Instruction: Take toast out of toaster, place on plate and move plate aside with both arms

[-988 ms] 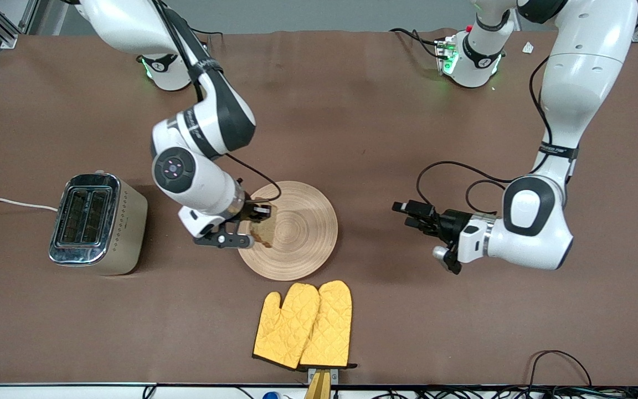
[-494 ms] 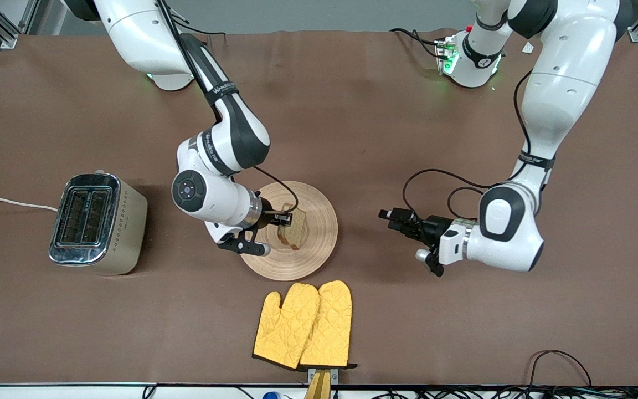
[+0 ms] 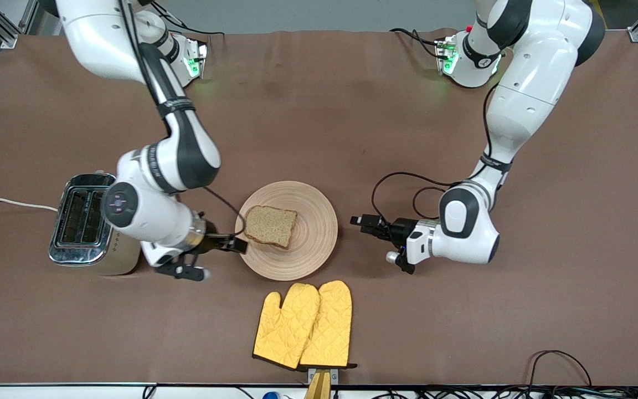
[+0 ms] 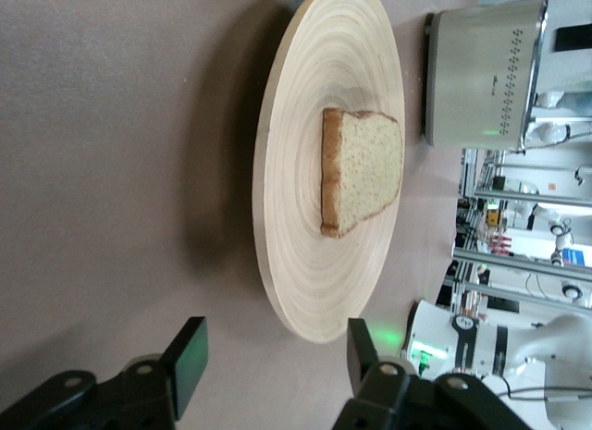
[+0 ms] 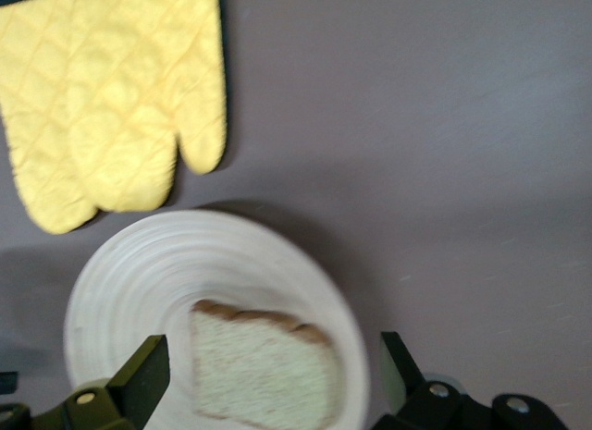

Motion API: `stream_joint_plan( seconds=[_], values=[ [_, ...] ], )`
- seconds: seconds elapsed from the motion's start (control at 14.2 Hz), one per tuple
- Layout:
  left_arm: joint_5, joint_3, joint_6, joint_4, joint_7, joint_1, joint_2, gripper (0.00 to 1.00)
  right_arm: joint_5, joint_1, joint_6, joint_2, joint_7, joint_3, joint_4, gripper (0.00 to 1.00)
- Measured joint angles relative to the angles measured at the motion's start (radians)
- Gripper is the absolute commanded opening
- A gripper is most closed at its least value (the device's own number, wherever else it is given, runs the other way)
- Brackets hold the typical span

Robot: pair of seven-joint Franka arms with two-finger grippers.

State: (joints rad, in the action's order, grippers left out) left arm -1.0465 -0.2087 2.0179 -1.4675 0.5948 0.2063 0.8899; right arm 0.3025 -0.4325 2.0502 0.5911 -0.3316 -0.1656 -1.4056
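Front view: right gripper [image 3: 229,244] high beside the plate [image 3: 313,244] rim on the toaster's side, fingers spread apart, gripping nothing. Same in the right wrist view, right gripper [image 5: 268,374] with both fingers wide and the toast [image 5: 264,370] showing between them, untouched.

Outward now: toast [image 3: 271,225] lying flat on the plate, off-centre toward the right arm's end of the worktop. Plate sitting mid-worktop, about halfway between the two short edges. Toaster [image 3: 96,224] close by the right arm's wrist, toward the right arm's short edge, slots up. Yellow oven mitts [image 3: 303,325] nearer the front camera than the plate, close to the front edge.

Over to the other end: left gripper [image 3: 364,224] just beside the plate rim on the left arm's side, not touching. Left wrist view confirms, left gripper [image 4: 276,361] with fingers parted and empty, plate [image 4: 287,171] and toast [image 4: 363,171] straight ahead of it, toaster [image 4: 481,74] past them.
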Motion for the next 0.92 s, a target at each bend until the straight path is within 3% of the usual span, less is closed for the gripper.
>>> stream_joint_plan(
  seconds=[0.28,0.49,0.92],
  values=[
    [-0.072,0.0,0.063,-0.002,0.046,0.032,0.028,0.62,-0.078,0.102,-0.14,-0.093,0.14,-0.034,0.002,1.0],
    [-0.089,0.0,0.13,-0.003,0.048,0.056,0.047,0.54,-0.147,0.18,-0.245,-0.181,0.223,-0.043,0.001,1.0],
    [-0.158,0.0,0.143,-0.002,0.06,0.084,0.063,0.4,-0.271,0.225,-0.273,-0.401,0.272,-0.048,-0.126,1.0]
  ],
)
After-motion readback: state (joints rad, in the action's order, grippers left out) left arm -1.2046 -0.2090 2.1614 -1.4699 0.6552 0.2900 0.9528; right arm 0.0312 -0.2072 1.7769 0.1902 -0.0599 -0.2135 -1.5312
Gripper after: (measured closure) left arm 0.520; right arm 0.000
